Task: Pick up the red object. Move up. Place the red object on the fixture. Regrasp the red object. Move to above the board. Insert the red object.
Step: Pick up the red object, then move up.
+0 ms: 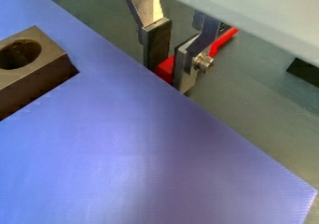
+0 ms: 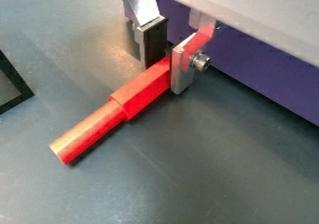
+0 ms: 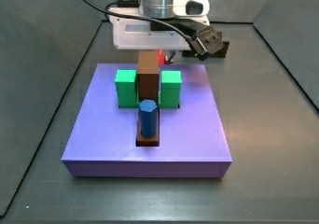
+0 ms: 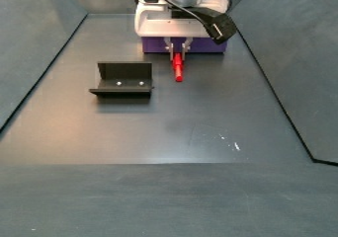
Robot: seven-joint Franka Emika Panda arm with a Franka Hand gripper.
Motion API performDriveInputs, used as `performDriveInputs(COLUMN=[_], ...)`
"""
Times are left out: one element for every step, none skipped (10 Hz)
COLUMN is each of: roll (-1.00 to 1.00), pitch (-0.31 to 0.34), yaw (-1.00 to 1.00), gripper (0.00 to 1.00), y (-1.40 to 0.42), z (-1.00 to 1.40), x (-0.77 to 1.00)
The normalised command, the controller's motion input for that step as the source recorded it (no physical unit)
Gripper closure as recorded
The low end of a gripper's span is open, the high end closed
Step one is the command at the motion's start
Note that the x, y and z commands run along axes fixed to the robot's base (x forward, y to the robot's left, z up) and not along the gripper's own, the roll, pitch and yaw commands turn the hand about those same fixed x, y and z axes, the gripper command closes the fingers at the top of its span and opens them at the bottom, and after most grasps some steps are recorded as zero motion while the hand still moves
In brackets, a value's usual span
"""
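The red object [image 2: 106, 116] is a slim red peg lying flat on the dark floor beside the purple board [image 2: 268, 78]. My gripper [image 2: 169, 64] stands low over its thicker end. One dark pad and one silver finger press its two sides, so the gripper is shut on it. In a wrist view the red object [image 1: 163, 70] shows between the fingers right at the board's edge [image 1: 149, 153]. In a side view the gripper [image 4: 177, 51] holds the red object [image 4: 179, 71] just in front of the board [image 4: 207, 46]. The fixture [image 4: 123, 80] stands apart from it.
On the board [image 3: 100, 125] stand two green blocks [image 3: 126, 88], a long brown bar [image 3: 151, 74] and a blue cylinder [image 3: 147, 118]. A brown block with a round hole [image 1: 28, 67] sits on the board near the gripper. Dark walls enclose the floor [image 4: 199, 132].
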Motion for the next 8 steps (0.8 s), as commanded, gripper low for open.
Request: performDriveInputs(roll=[0.00,0.00,0.00,0.00,0.00,0.00,0.00,0.00], pitch=[0.000,0.000,0.000,0.000,0.000,0.000,0.000,-0.007], yaw=[0.00,0.00,0.00,0.00,0.00,0.00,0.00,0.03], gripper=[1.00,1.00,1.00,1.00,1.00,1.00,1.00,1.00], y=[0.00,0.00,0.00,0.00,0.00,0.00,0.00,-0.03], z=[0.00,0.00,0.00,0.00,0.00,0.00,0.83,0.85], x=[0.00,0.00,0.00,0.00,0.00,0.00,0.00,0.03])
